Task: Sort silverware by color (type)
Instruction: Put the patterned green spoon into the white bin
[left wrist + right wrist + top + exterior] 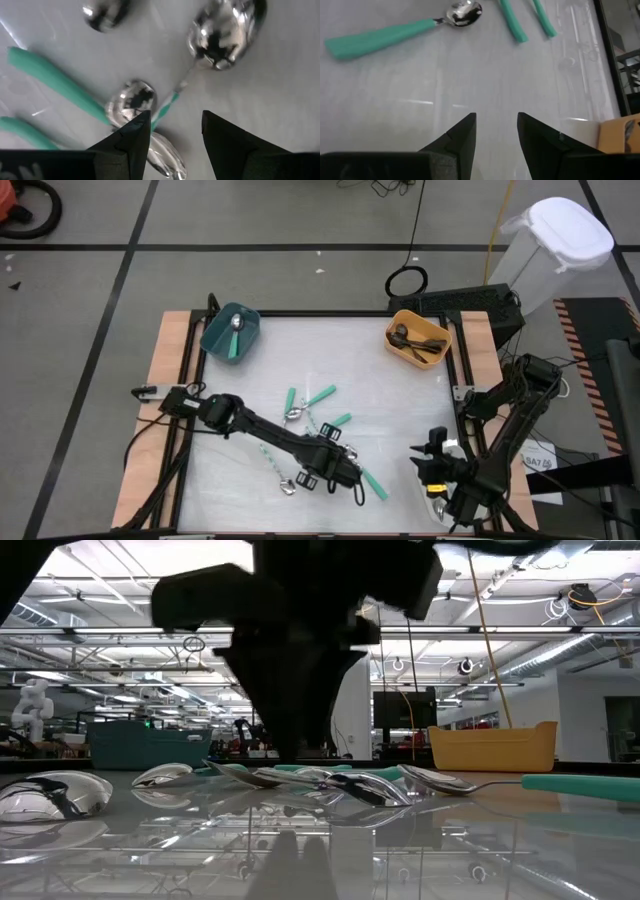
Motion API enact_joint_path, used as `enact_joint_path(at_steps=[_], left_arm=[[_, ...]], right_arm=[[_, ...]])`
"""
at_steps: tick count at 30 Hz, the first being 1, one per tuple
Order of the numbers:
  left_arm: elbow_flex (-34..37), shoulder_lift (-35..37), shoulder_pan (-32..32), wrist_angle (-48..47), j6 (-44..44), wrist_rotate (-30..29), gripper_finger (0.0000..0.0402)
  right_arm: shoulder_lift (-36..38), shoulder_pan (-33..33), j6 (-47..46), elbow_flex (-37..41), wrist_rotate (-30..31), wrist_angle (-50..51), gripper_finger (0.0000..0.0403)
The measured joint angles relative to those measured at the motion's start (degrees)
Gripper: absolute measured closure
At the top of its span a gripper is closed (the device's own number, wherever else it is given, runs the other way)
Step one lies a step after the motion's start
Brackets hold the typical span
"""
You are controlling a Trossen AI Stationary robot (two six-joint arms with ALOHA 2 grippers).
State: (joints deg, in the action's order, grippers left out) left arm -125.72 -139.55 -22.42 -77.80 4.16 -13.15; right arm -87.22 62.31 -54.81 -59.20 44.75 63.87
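left gripper (172, 135) hovering with fingers spread and empty over teal-handled spoons (131, 102) scattered mid-table, reaching from the left edge. right gripper (496, 132) waiting spread and empty near the table's right front corner. more silverware lying in the teal bin (230, 332) and the orange bin (418, 338) at the far side.

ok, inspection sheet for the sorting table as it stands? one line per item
Surface: white table, glossy, wooden side strips.
Job's things: teal-handled spoons loose mid-table; one spoon in the teal bin; dark utensils in the orange bin.
Clutter: nothing seen.
End effectors: left end effector open, low over the spoon pile; right end effector open, empty, at the table's right edge.
Cables: black loop and yellow cable on the floor.
Surroundings: white lidded bin beside the table.
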Motion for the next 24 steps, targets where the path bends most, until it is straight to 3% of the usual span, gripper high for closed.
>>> enact_joint_path(at_steps=[18, 24], left_arm=[[1.5, -0.8, 2.1, 4.7, 3.2, 0.1, 0.0227], [1.3, -2.4, 2.4, 4.3, 4.7, 0.7, 0.0269]], right_arm=[[0.0, 0.4, 5.0, 0.0, 0.2, -2.0, 0.0266], [0.0, 0.4, 6.5, 0.0, 0.2, -1.9, 0.0266]])
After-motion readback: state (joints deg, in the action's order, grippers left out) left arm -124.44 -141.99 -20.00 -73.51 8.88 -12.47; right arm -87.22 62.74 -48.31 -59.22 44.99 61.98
